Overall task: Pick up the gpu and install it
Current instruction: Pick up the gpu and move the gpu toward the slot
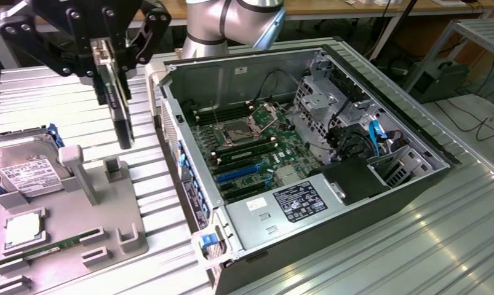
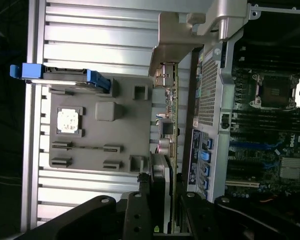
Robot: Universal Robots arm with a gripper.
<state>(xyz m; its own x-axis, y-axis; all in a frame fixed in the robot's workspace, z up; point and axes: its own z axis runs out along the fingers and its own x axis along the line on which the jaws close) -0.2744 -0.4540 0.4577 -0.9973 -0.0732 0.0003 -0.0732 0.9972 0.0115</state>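
Claw (image 1: 107, 61) pinching the gpu (image 1: 119, 114), just outside the case (image 1: 222, 77).
Thin dark card hangs on edge, silver bracket (image 2: 190, 30) at the end away from the claw.

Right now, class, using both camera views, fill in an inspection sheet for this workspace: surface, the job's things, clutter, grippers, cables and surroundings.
Surface: ribbed metal table, carrying a gray fixture tray and an open computer case.
Job's things: gpu hangs on edge in the air by the tray, outside the case; motherboard is exposed inside the case.
Clutter: hard drive, processor chip and memory stick sit on the tray.
Grippers: gripper shut on the gpu's upper edge.
Cables: blue cables inside the case; loose cables on the floor.
Surroundings: wooden desk behind the table.
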